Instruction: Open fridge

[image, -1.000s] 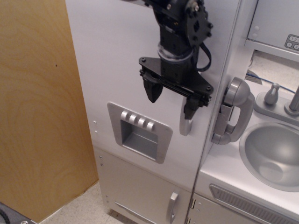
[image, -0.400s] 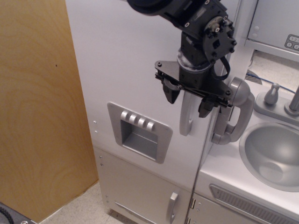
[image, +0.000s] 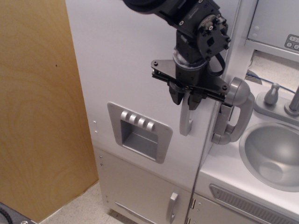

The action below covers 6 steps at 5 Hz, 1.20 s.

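Observation:
The fridge (image: 121, 60) is the tall white cabinet door with a grey recessed dispenser panel (image: 139, 132) and a curved white vertical handle (image: 186, 122) near its right edge. The door looks shut. My black gripper (image: 186, 100) is at the upper part of the handle, its two fingers closed in on either side of the handle. The top of the handle is hidden behind the fingers.
A grey toy phone handset (image: 232, 112) hangs just right of the handle. A grey sink (image: 273, 154) with a tap (image: 294, 100) lies to the right. A smaller lower door (image: 145, 196) with a short handle (image: 172, 206) is below. A wooden panel (image: 37, 107) stands at the left.
The gripper moved slightly right at the handle, then its wide-open fingers closed in around the handle's upper part.

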Motion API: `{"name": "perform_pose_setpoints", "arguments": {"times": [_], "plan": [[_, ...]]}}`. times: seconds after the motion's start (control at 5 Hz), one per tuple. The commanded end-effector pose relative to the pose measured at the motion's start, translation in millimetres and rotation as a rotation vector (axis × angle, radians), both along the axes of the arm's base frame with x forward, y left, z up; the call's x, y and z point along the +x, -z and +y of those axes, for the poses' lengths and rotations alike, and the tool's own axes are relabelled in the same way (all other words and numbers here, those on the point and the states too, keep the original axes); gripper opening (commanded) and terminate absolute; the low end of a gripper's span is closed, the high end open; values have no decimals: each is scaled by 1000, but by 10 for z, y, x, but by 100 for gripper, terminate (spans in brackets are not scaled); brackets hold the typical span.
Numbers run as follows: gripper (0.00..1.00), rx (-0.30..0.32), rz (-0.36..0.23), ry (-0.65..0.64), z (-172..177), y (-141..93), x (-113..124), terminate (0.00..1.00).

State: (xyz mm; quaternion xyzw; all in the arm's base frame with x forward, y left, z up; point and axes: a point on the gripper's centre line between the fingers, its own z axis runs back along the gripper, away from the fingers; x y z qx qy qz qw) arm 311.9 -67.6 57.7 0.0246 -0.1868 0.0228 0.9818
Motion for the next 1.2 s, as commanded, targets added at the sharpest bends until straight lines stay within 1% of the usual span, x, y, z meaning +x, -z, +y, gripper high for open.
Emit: {"name": "perform_pose_setpoints", "arguments": {"times": [0.0, 0.2, 0.4, 0.6, 0.8, 1.0], "plan": [[0, -68, -21, -19, 140, -162, 31, 0], [0, -81, 4, 8, 196, -173, -179, 0], [0, -69, 21, 38, 267, -158, -402, 0], [100, -16, 61, 92, 375, -148, -691, 0], [100, 62, 109, 140, 537, -162, -943, 0], [100, 78, 163, 157, 689, -194, -1114, 0]]}}
